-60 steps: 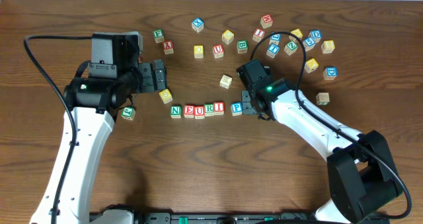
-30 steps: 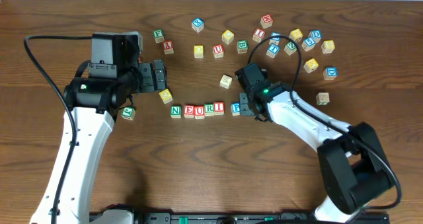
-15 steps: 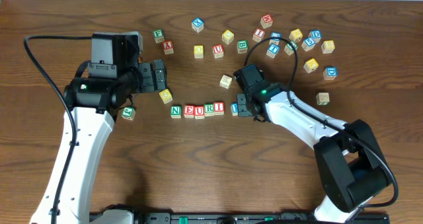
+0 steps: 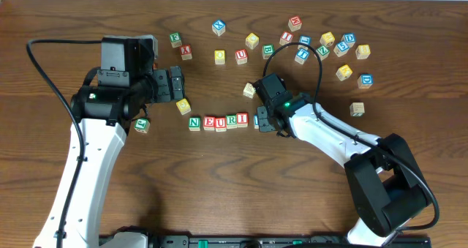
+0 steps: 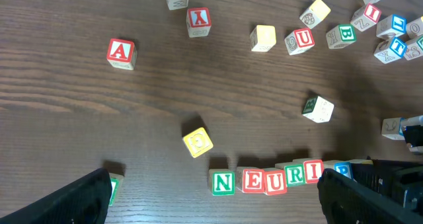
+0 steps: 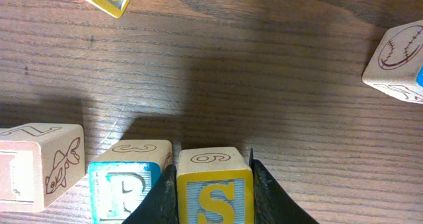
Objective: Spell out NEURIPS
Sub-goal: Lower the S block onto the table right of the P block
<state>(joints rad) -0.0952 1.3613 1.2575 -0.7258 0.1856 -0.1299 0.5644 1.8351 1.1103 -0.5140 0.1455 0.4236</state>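
A row of letter blocks reads N (image 4: 194, 122), E, U, R, I (image 4: 242, 119) across the middle of the table. The blue P block (image 6: 129, 187) stands at its right end, partly hidden in the overhead view. My right gripper (image 4: 268, 119) is shut on a yellow S block (image 6: 215, 184), held low right beside the P, with its left finger between the two. The row also shows in the left wrist view (image 5: 264, 180). My left gripper (image 4: 175, 84) is open and empty, above and to the left of the row.
Several loose letter blocks lie scattered along the far side (image 4: 322, 47). A plain block (image 4: 250, 91) sits just behind my right gripper. A yellow block (image 4: 183, 106) and a green block (image 4: 142, 125) lie near my left arm. Another block (image 4: 357, 109) is at the right.
My right gripper has moved left with the S block, closing in on the P at the end of the row. The left arm has not moved.
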